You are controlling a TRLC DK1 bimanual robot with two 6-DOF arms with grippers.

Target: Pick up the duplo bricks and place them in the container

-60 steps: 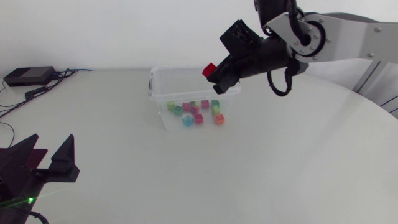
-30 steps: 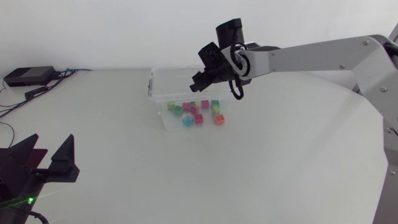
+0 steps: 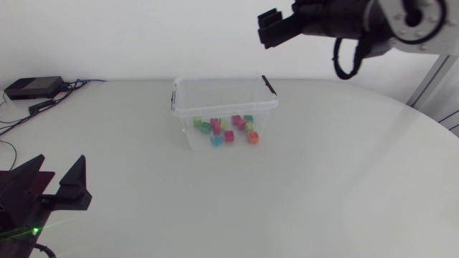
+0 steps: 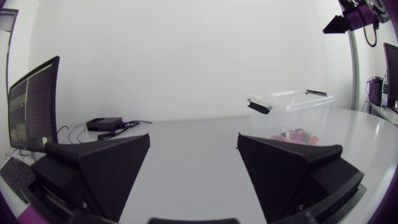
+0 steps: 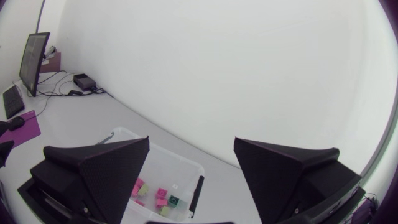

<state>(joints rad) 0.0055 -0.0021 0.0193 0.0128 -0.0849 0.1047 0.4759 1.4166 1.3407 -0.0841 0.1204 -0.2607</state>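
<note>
The head camera sits high above the table (image 3: pixel 323 186) and looks down across it, with the plastic box (image 3: pixel 215 100) at 12 o'clock and the left gripper (image 3: pixel 59 168) close at 8 o'clock. The left wrist camera lies low and faces level over the tabletop between its own spread fingers, the box well ahead at 1 o'clock. The right wrist camera hangs high, tilted down between the right gripper's (image 5: pixel 191 142) parted fingers onto the same box, which all three views share.

White table (image 3: pixel 287 201), small blk box (image 3: pixel 32 87) at far-left corner, cables (image 3: pixel 43 105) beside it
</note>
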